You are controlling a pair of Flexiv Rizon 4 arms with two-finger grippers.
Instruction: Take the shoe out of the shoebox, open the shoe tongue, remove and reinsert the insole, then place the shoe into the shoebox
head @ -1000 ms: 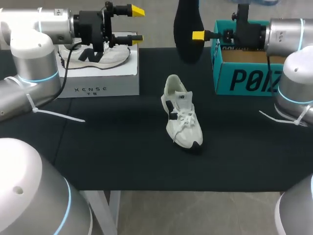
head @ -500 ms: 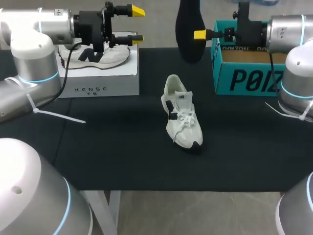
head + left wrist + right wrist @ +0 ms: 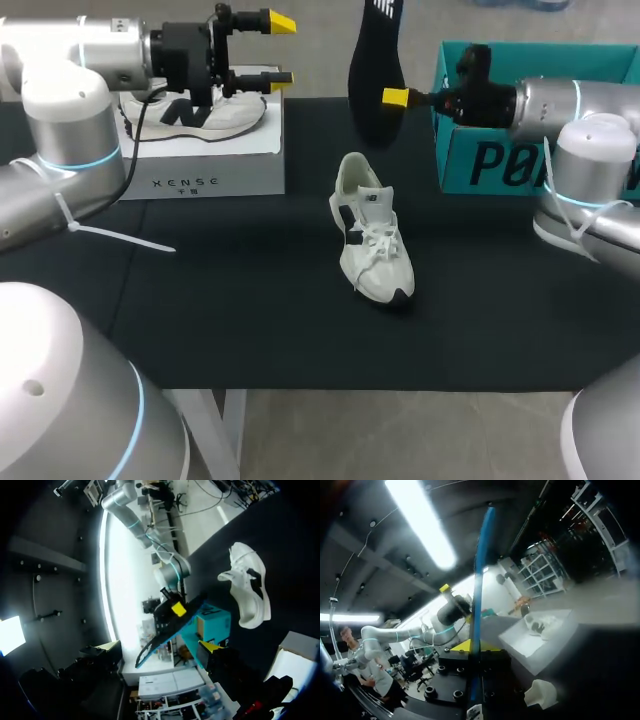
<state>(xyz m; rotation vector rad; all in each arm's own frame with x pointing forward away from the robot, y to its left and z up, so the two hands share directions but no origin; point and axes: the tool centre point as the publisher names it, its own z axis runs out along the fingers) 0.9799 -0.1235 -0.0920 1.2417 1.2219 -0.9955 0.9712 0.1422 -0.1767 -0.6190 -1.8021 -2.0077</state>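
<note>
Black insole [image 3: 376, 70] stands upright, pinched between my right fingers [image 3: 397, 97] beside the teal shoebox [image 3: 470, 172]; my left fingers [image 3: 280, 22] are spread apart; the white shoe [image 3: 372, 240] sits on the table [image 3: 230, 300].

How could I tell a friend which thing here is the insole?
Find the teal shoebox at the table's far right. Beside it, the right tool holds the insole upright above the table. It is flat, black and sole-shaped, unlike the white shoe nearby.
</note>
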